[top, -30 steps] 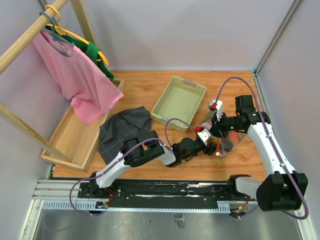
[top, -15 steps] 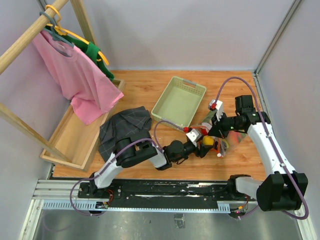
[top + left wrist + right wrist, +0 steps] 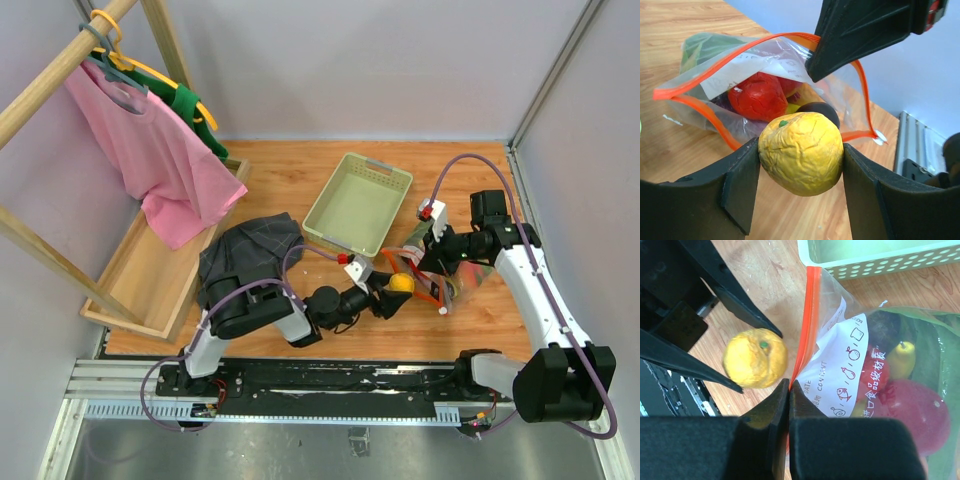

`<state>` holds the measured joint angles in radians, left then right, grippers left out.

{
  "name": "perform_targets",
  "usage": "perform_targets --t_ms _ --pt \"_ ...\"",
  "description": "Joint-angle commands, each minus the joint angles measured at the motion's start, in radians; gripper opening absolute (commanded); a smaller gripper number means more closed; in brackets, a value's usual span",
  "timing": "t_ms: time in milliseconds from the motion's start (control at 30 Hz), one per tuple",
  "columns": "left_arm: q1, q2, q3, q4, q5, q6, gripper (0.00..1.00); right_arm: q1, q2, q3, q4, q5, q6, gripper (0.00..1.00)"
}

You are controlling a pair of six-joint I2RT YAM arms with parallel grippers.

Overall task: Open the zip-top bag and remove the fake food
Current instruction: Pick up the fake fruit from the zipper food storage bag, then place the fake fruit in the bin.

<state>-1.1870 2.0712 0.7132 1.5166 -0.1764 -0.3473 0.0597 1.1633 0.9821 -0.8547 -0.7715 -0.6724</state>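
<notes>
Top view: your left gripper (image 3: 397, 289) holds a yellow fruit (image 3: 402, 283) just outside the zip-top bag (image 3: 452, 285); the bag rests on the table, mouth held up and facing that gripper, long axis running away from it under the right gripper (image 3: 428, 262). Left wrist: jaws part-open, clamped on the fruit; the orange-rimmed mouth gapes just beyond the fingertips, fake food (image 3: 757, 95) inside. Right wrist: jaws closed tight, pinching the zip strip (image 3: 810, 310), which runs straight ahead from the tips.
</notes>
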Motion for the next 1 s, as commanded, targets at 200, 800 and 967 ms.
perform_targets --t_ms 200,800,967 --pt "0.01 -0.211 -0.15 0.091 0.114 -0.191 0.0 0.017 -0.003 -0.011 0.014 0.029 0.015 0.04" --pt "0.231 -0.539 -0.099 -0.602 0.249 -0.341 0.0 0.017 0.0 -0.015 0.017 0.04 0.018 0.06" --pt "0.26 -0.567 0.036 -0.893 0.134 -0.239 0.0 0.017 -0.002 -0.013 0.017 0.041 0.017 0.06"
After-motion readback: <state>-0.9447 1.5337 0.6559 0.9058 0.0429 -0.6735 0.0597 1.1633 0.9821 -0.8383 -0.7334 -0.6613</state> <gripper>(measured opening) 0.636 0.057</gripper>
